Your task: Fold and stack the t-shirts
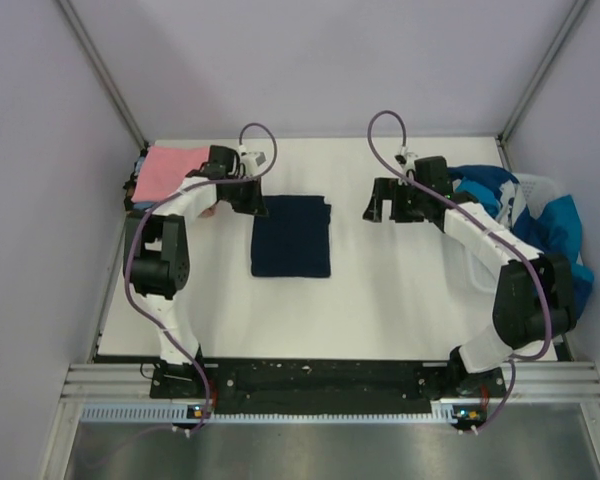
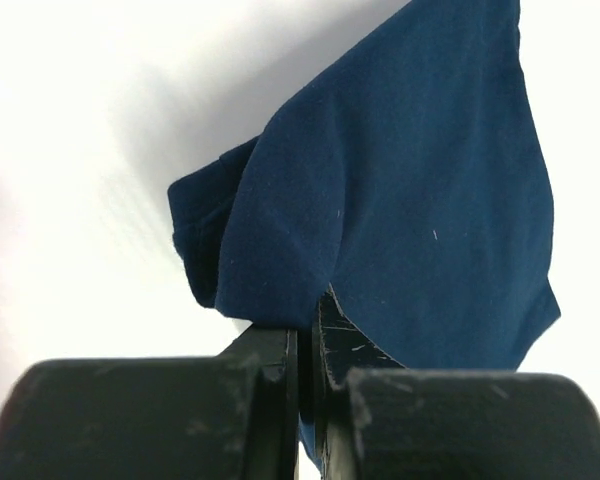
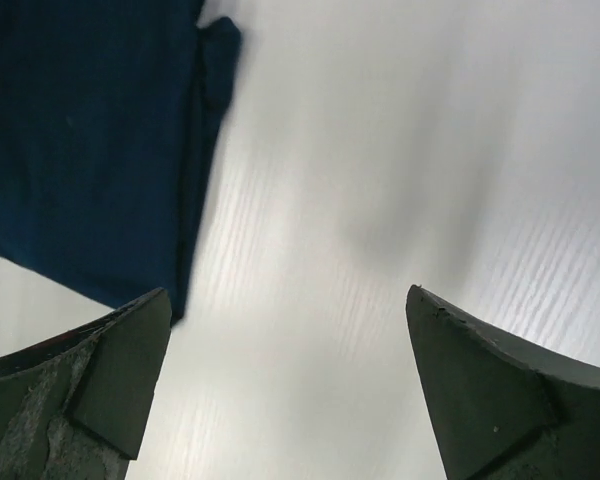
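Navy t-shirt (image 1: 291,236): folded, centre of worktop (image 1: 400,300), nearer the far edge. Left hand (image 2: 305,340): pinched narrow on its far-left corner. Right hand (image 1: 373,207): wide, empty, beside it. Risk: lifting by one corner would likely undo the fold.

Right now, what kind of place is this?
Probably a robot lab workcell: left arm and right arm bolted to a white table, plain walls in a metal frame, a folded navy t-shirt.

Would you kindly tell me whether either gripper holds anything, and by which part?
The left gripper pinches the navy t-shirt by its edge at a corner; the right gripper is open over the table, holding nothing.
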`<state>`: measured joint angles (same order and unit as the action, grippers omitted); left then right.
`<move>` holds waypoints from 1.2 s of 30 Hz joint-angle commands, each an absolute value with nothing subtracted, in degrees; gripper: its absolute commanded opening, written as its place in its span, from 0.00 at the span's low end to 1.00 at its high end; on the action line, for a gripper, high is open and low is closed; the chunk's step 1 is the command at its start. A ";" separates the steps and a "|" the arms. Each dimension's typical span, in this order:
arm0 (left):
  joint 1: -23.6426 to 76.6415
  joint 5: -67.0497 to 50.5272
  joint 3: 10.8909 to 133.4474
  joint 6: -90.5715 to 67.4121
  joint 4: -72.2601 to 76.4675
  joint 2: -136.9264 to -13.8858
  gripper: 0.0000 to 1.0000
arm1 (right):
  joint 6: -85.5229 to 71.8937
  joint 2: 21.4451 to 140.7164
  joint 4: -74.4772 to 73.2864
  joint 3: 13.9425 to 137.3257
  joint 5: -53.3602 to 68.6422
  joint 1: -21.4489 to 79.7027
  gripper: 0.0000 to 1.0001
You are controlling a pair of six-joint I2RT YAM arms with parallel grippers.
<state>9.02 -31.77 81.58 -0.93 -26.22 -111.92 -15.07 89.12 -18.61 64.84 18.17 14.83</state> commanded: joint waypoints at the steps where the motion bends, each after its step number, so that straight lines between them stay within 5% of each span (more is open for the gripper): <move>1: 8.79 -18.66 90.25 12.02 -32.16 -108.55 0.00 | -11.69 85.87 -21.89 63.02 14.50 14.59 0.99; 14: 8.79 6.40 103.44 25.21 -32.09 -111.62 0.00 | -8.88 84.82 -23.99 59.68 9.68 15.12 0.99; 36: 8.79 21.98 119.88 41.40 -28.22 -116.81 0.00 | -6.15 84.82 -24.61 58.36 7.91 15.03 0.99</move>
<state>8.99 18.50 116.22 37.74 -33.01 -117.93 -7.40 86.85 -25.19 58.74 8.78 14.87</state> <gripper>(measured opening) 0.025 0.987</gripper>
